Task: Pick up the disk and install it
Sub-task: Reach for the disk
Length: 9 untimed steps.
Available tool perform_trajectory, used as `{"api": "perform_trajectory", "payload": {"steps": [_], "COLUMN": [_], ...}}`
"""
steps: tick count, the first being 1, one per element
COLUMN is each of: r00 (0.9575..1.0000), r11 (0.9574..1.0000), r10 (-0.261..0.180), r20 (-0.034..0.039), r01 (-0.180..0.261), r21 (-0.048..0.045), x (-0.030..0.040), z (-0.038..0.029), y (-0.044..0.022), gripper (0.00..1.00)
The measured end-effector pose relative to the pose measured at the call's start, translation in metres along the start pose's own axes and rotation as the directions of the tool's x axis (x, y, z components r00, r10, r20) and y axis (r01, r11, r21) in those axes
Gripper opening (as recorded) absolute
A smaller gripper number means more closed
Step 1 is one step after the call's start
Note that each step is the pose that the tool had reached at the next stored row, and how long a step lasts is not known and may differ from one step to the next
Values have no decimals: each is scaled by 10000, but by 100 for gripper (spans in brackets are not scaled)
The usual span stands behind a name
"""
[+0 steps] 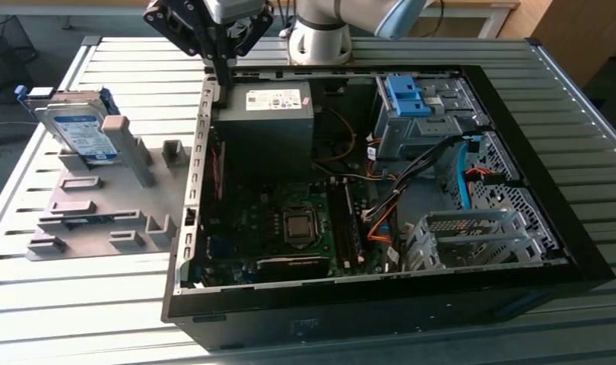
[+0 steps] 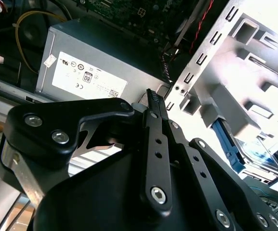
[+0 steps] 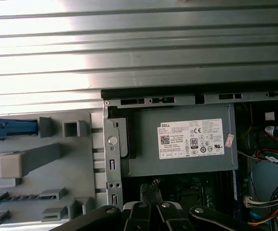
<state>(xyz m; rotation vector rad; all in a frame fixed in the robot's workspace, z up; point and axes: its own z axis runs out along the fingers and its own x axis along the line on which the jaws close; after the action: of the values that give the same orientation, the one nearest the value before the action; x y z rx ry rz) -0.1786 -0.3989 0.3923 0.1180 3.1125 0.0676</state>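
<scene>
Disk (image 1: 80, 131) sits in grey rack (image 1: 95, 207), unpicked. Tool (image 1: 220, 85) clenched on nothing, hovers by PC case (image 1: 389, 308) wall. Install not started.

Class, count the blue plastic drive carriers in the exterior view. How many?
1: the one framing the disk on the grey fixture. Others may be hidden.

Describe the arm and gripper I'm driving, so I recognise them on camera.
Silver-grey tubular arm with a light-blue joint cap. The gripper is matte black: flat linkage bars with small holes, joined by shiny silver pins and screws, narrowing to slim tips.
</scene>
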Motion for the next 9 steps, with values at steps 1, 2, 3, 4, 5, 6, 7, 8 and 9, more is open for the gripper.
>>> {"api": "perform_trajectory", "payload": {"steps": [1,2,3,4,5,6,7,8,9], "r00": [10000,10000,10000,10000,10000,10000,10000,10000,10000], "r11": [10000,10000,10000,10000,10000,10000,10000,10000,10000], "r10": [0,0,0,0,0,0,0,0,0], "r20": [0,0,1,0,0,0,0,0,0], "r01": [0,0,0,0,0,0,0,0,0], "r21": [-1,-1,-1,0,0,-1,-1,-1,0], "x": [3,7,11,15,19,22,27,30,34], "z": [0,0,0,0,-1,0,-1,-1,-1], "y": [0,-1,-1,-1,-1,-2,-2,-2,-2], "gripper": [11,11,11,11,11,11,11,11,11]}}
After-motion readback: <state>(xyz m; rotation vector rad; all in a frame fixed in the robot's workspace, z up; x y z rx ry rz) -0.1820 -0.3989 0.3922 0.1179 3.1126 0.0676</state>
